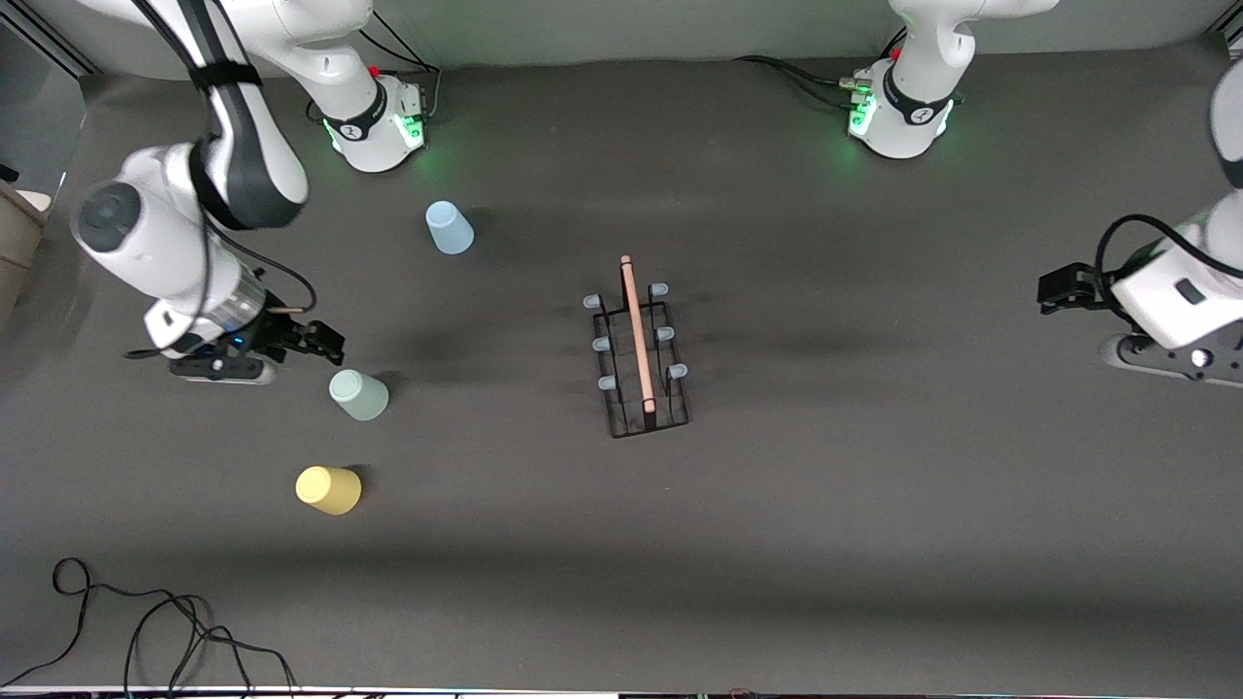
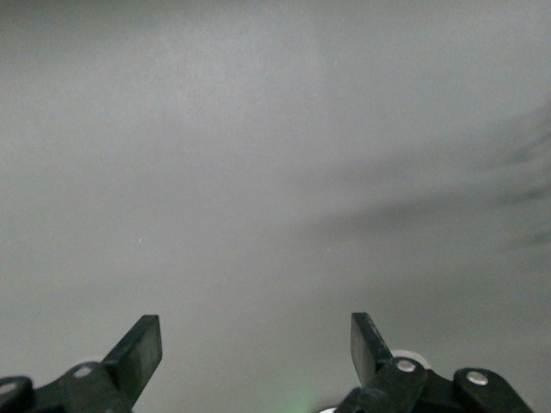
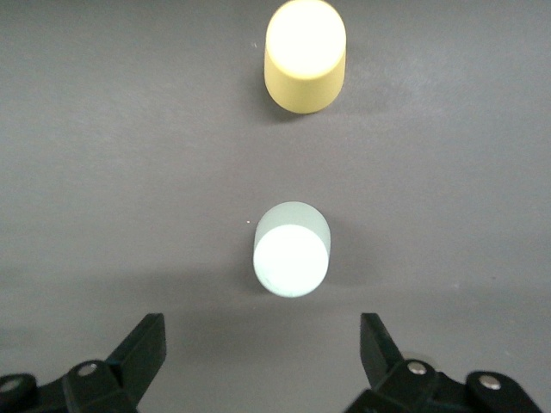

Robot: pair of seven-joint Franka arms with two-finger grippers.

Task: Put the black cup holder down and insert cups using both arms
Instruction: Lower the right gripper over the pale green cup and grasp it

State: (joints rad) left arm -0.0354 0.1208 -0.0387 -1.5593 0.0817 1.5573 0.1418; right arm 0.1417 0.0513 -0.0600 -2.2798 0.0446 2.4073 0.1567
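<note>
The black cup holder [image 1: 639, 354] stands at the table's middle, its wooden rod on top and grey-blue peg tips on both sides. Three cups stand upside down toward the right arm's end: pale blue [image 1: 449, 227], mint green [image 1: 358, 394], and yellow [image 1: 328, 489] nearest the front camera. My right gripper [image 1: 325, 342] is open and empty, well above the table beside the mint cup; the right wrist view shows the mint cup [image 3: 291, 249] ahead of the open gripper [image 3: 263, 344] and the yellow cup [image 3: 305, 55] past it. My left gripper [image 1: 1058, 288] is open and empty, waiting at the left arm's end; in the left wrist view [image 2: 256, 344] only bare table shows.
A black cable [image 1: 146, 621] lies coiled near the front edge at the right arm's end. The two green-lit arm bases [image 1: 384, 121] [image 1: 898, 116] stand along the table's back edge.
</note>
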